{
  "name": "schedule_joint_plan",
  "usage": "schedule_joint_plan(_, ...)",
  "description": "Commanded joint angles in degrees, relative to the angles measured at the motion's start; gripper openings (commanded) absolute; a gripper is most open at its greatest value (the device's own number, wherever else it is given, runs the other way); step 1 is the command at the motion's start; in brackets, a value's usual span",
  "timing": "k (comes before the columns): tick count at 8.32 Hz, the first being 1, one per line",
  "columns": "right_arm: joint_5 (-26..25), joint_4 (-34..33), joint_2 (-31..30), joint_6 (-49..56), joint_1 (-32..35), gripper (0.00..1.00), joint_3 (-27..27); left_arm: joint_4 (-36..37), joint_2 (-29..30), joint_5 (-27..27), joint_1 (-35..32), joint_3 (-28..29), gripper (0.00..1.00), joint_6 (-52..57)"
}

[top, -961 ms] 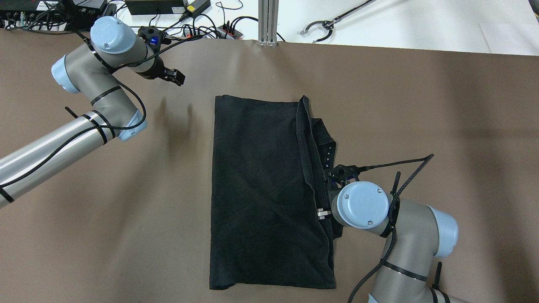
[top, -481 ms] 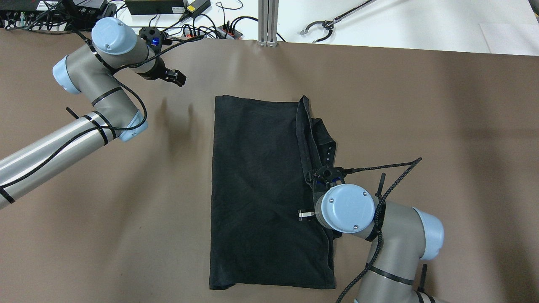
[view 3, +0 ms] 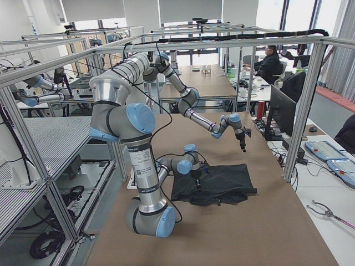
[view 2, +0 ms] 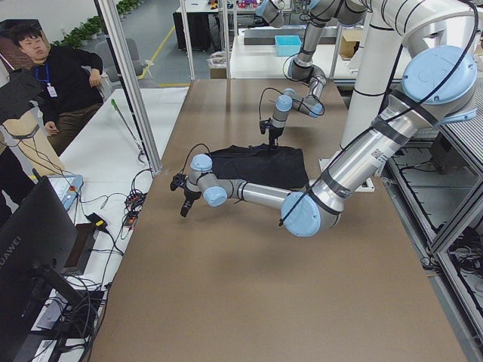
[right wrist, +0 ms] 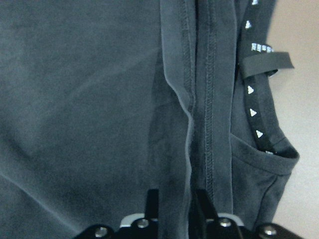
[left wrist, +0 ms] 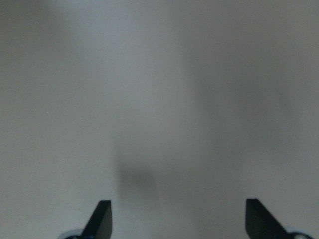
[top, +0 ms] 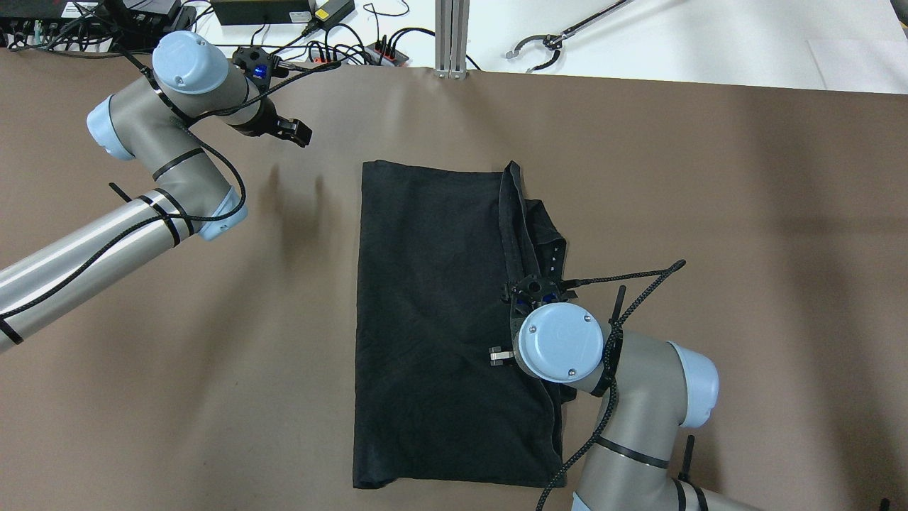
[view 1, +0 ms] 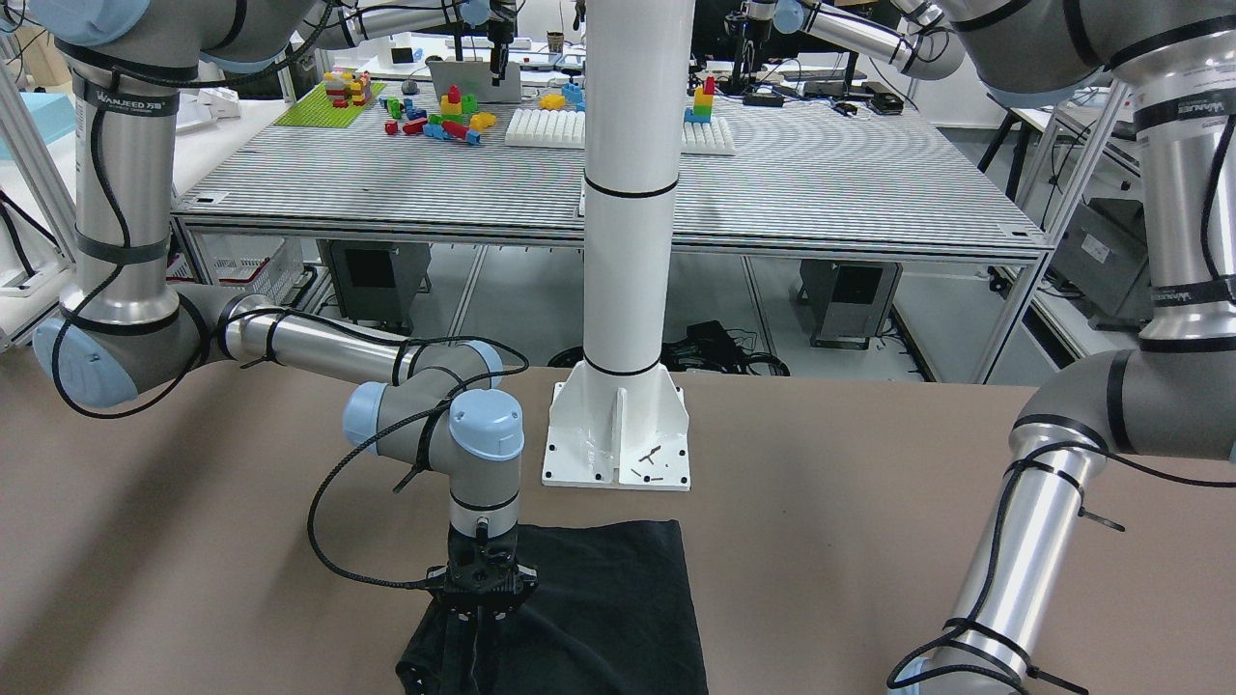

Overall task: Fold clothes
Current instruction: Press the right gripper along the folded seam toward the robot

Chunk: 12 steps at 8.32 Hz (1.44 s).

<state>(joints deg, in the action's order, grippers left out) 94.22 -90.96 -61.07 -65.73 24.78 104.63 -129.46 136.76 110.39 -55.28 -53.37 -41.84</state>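
On the table (top: pixel 709 213), the right pincer (right wrist: pixel 175 198) is closing on a hem of the clothes (top: pixel 425 284) (left pincer (left wrist: pixel 177 204) gapes wide).

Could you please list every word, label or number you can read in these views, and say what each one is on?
"WANJEED", followed by characters too small to read: black band on the right arm.
"HUAWEI": bezel of the monitor.
The clothes: no readable text.

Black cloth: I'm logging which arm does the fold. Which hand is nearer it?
Right. The right hand is closing on the folded hem of the black cloth; the left hand is open over bare table, off its far left corner.
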Motion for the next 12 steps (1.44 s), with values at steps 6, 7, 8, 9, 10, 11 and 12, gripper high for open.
schedule_joint_plan(6,0.7,0.09,-1.06,0.87,1.14,0.0,0.13,-0.88,-0.61,0.0,0.09,0.02,0.94,-0.08)
schedule_joint_plan(7,0.79,0.09,-3.68,0.95,1.32,0.0,2.05,-0.88,-0.61,0.0,0.0,0.02,0.94,-0.08)
schedule_joint_plan(8,0.62,0.17,-7.79,0.78,1.15,0.0,5.29,-0.88,-0.61,0.0,0.09,0.02,0.94,-0.08)
schedule_joint_plan(9,0.01,0.17,-10.1,0.08,0.28,0.0,6.36,-0.88,-0.61,0.0,0.0,0.02,0.94,-0.08)
schedule_joint_plan(10,-0.96,0.78,-10.82,-0.01,-0.6,0.0,6.98,-0.88,-0.61,0.0,0.09,0.02,0.94,-0.08)
schedule_joint_plan(11,-1.31,1.49,-10.56,-0.1,-1.13,0.13,6.9,-0.88,-0.61,0.0,0.09,0.02,0.94,-0.08)
schedule_joint_plan(12,-1.32,1.49,-9.95,-0.1,-1.48,0.61,6.81,-0.88,-0.61,0.0,0.09,0.02,0.94,-0.08)
